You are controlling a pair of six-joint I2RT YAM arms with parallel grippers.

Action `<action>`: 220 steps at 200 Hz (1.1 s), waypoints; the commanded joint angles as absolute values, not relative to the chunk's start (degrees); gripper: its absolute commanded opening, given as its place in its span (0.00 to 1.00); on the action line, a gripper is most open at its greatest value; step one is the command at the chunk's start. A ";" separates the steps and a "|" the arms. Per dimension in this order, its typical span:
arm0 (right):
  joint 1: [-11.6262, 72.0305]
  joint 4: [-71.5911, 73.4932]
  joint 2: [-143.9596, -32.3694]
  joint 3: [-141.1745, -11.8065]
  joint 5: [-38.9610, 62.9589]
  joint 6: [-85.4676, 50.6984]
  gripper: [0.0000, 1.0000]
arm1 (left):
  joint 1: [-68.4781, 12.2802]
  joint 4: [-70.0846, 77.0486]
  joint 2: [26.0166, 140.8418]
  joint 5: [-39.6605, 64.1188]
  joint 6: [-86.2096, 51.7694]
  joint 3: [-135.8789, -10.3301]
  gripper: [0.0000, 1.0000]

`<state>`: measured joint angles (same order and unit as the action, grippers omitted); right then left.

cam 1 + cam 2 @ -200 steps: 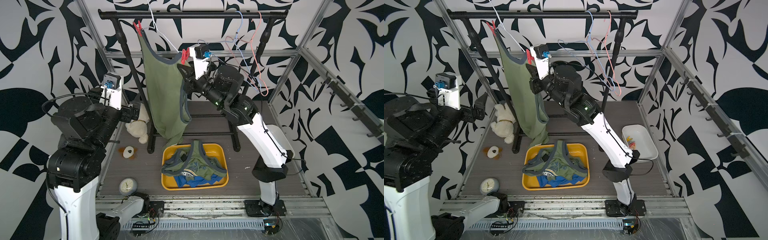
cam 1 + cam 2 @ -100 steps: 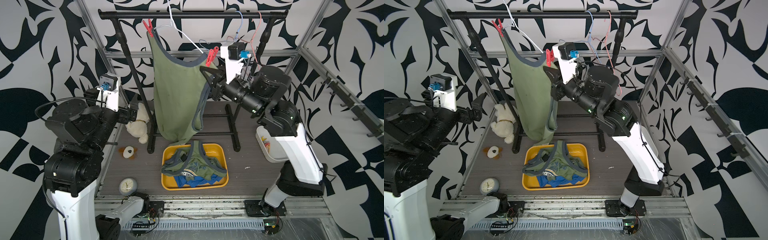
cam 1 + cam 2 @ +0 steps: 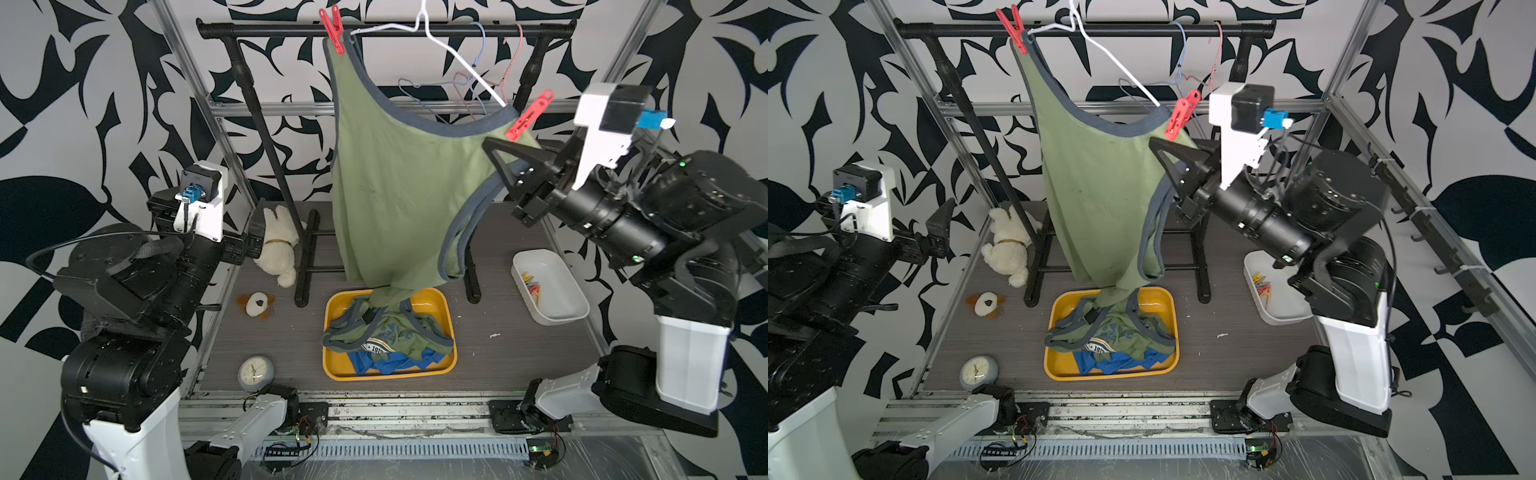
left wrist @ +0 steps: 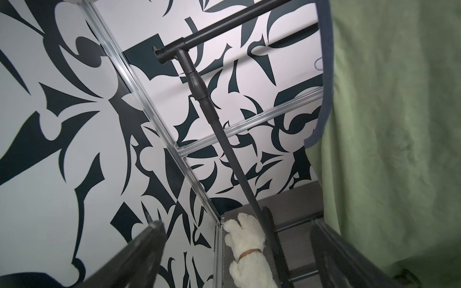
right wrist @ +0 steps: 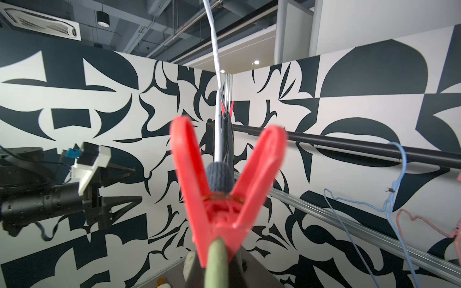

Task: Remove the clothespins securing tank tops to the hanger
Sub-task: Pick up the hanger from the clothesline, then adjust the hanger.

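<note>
An olive-green tank top (image 3: 386,187) with grey trim hangs spread from a white hanger (image 3: 457,58) in front of the black rail. One red clothespin (image 3: 332,31) pins its left shoulder up by the rail. A second red clothespin (image 3: 530,116) pins the lower right shoulder and fills the right wrist view (image 5: 224,187). My right gripper (image 3: 490,145) is shut on the tank top's fabric just below that pin. My left gripper (image 3: 259,237) is open and empty at the left, short of the shirt, its fingers (image 4: 149,239) wide apart. Two more tank tops, olive (image 3: 386,332) and blue (image 3: 390,363), lie in the yellow tray (image 3: 332,374).
A white bin (image 3: 573,307) at the right holds loose clothespins (image 3: 532,284). A white plush dog (image 3: 278,245) lies by the rack's left post, a small toy (image 3: 257,303) and a grey clock (image 3: 255,372) in front of it. Bare blue and pink hangers (image 3: 478,41) hang on the rail.
My right arm has swung far to the right, shut on the shirt's shoulder. The hanger has turned with it and the tank top now hangs spread wide. The left arm has barely moved.
</note>
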<state>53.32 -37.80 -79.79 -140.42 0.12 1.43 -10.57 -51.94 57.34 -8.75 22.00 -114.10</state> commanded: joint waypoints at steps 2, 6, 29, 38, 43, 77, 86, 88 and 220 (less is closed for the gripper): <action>53.15 -32.34 -77.74 -142.78 2.70 0.61 0.00 | -10.02 -51.80 56.52 -7.08 21.98 -112.81 0.95; 53.15 -32.49 -77.66 -143.17 2.76 0.59 0.00 | -9.94 -51.77 56.43 -6.97 21.96 -112.65 0.95; 53.09 -32.97 -77.45 -145.29 4.30 -0.06 0.00 | -9.52 -51.38 55.92 -6.28 21.52 -111.55 0.95; 53.16 -32.68 -76.93 -145.54 4.95 -0.62 0.00 | -9.33 -51.30 55.83 -5.97 21.30 -111.16 0.95; 53.13 -32.45 -76.59 -145.50 5.41 -0.89 0.00 | -9.27 -51.29 55.81 -5.79 21.14 -110.97 0.95; 53.17 -32.17 -74.14 -145.68 6.54 -2.47 0.00 | -9.05 -51.07 55.72 -4.41 20.45 -110.95 0.95; 53.15 -32.27 -73.36 -145.55 6.76 -2.71 0.00 | -8.97 -51.00 55.74 -4.26 20.34 -110.88 0.95; 53.17 -32.33 -73.20 -145.48 6.70 -2.74 0.00 | -8.96 -50.98 55.79 -4.23 20.33 -110.82 0.95; 53.18 -33.82 -69.19 -136.66 7.38 -4.75 0.00 | -7.01 -52.03 53.84 -0.03 18.46 -110.92 0.96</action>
<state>53.32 -39.24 -67.79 -139.61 6.28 -3.51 -7.38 -52.10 54.63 -1.74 19.29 -110.21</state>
